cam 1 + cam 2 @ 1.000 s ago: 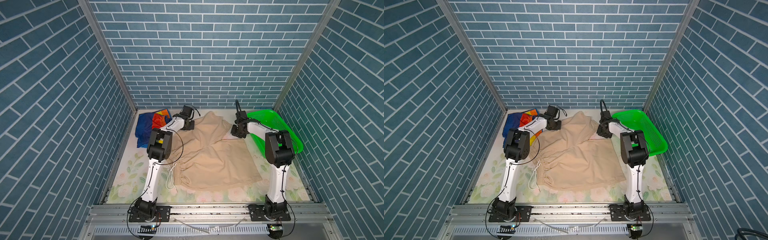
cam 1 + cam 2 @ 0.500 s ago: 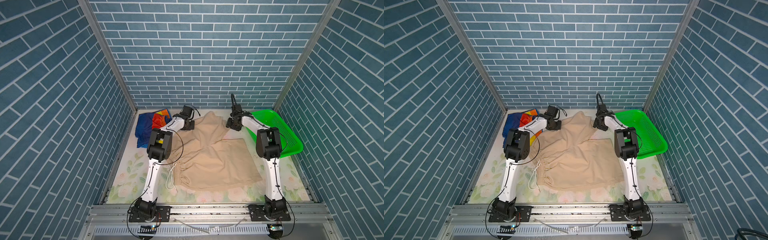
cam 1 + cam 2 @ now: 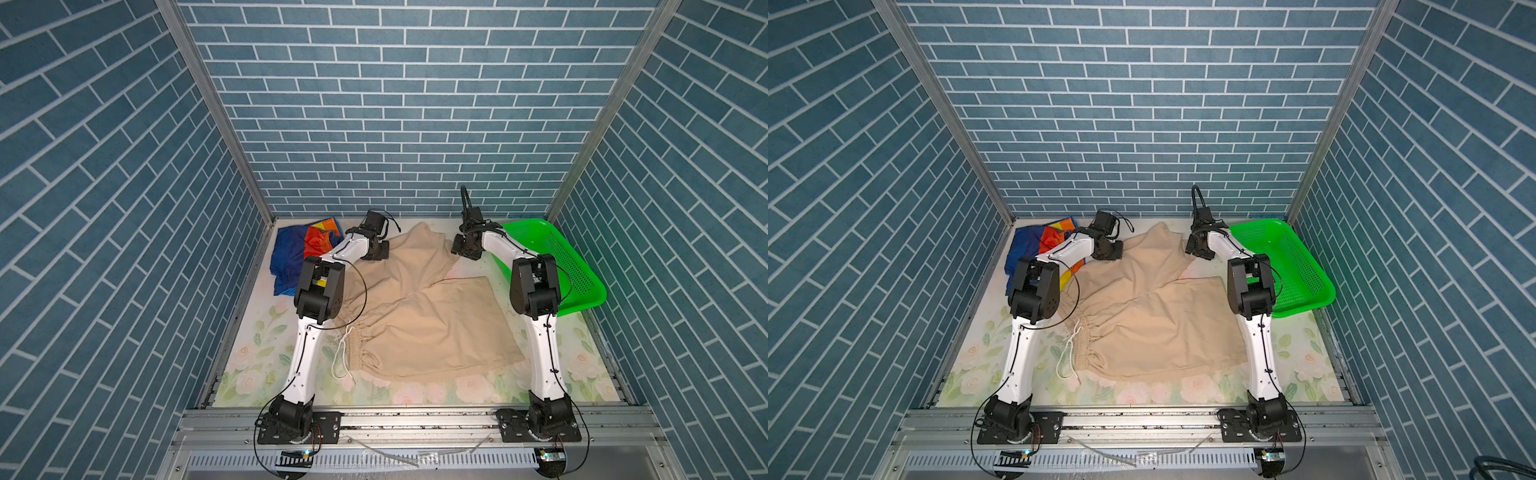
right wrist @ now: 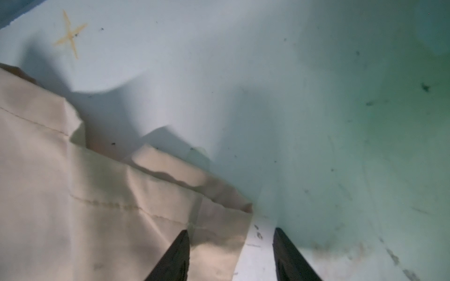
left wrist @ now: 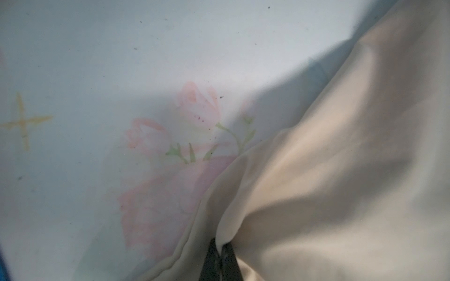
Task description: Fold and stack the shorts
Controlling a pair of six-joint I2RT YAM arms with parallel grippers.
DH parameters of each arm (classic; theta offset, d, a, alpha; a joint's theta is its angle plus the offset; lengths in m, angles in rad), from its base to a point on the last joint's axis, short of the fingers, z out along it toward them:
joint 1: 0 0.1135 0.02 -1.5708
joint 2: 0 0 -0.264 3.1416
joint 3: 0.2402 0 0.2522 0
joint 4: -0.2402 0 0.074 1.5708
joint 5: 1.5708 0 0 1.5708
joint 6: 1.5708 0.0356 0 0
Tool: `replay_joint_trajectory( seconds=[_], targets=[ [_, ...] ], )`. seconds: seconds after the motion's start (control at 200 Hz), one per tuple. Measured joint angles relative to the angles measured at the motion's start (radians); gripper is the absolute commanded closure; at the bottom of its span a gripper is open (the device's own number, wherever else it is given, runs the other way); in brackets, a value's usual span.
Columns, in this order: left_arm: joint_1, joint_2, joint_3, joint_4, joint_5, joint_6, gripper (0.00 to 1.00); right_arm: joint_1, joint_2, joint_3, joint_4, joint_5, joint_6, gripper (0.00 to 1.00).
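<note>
The beige shorts [image 3: 419, 320] [image 3: 1142, 320] lie spread over the middle of the table, waistband and white drawstring [image 3: 341, 353] toward the front left, one leg reaching to the back. My left gripper [image 3: 380, 250] [image 3: 1112, 250] [image 5: 220, 246] is shut on a pinched fold of that back leg's left edge. At the same leg's right corner my right gripper [image 3: 462, 249] [image 3: 1197, 248] [image 4: 231, 233] stands open, the hem corner [image 4: 219, 233] lying between its fingers. The rainbow-striped shorts [image 3: 297, 253] [image 3: 1038, 245] sit crumpled at the back left, partly behind my left arm.
A green perforated basket [image 3: 557, 266] [image 3: 1291, 266] stands tilted at the back right beside my right arm. The flowered table mat [image 3: 257, 353] [image 5: 97, 73] [image 4: 292, 97] shows around the shorts. Blue brick walls close in on three sides.
My right gripper has opened and shifted a little toward the back left, its elbow swinging inward. The left gripper has stayed shut on the beige fabric without moving.
</note>
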Motion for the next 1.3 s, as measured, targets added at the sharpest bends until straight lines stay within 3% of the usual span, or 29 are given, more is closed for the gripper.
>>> replay_joint_trajectory(
  seconds=[0.115, 0.21, 0.44, 0.83, 0.915, 0.97, 1.025, 1.3],
  targets=[
    [0.0, 0.0, 0.005, -0.009, 0.003, -0.001, 0.99, 0.006, 0.04, 0.065, -0.01, -0.007, 0.0, 0.47],
    [0.0, 0.0, 0.006, -0.014, 0.005, -0.002, 0.99, 0.009, 0.071, 0.113, -0.011, -0.009, -0.002, 0.57],
    [0.0, 0.002, 0.008, -0.018, 0.008, -0.003, 0.99, 0.016, 0.075, 0.117, -0.03, 0.004, -0.005, 1.0],
    [0.006, 0.047, 0.086, -0.05, 0.017, -0.029, 1.0, -0.056, -0.08, -0.149, 0.039, 0.04, 0.001, 1.0],
    [0.006, 0.05, 0.09, -0.05, 0.02, -0.03, 1.0, -0.062, -0.082, -0.158, 0.053, 0.032, 0.004, 0.81],
    [0.006, 0.051, 0.092, -0.052, 0.023, -0.034, 0.93, -0.062, -0.082, -0.158, 0.059, 0.031, 0.005, 0.67],
    [0.007, 0.051, 0.093, -0.055, 0.027, -0.039, 0.84, -0.061, -0.083, -0.158, 0.068, 0.027, 0.008, 0.61],
    [0.006, -0.042, -0.002, -0.069, 0.046, -0.07, 0.48, -0.019, -0.17, -0.207, 0.07, 0.036, -0.008, 0.49]
  ],
)
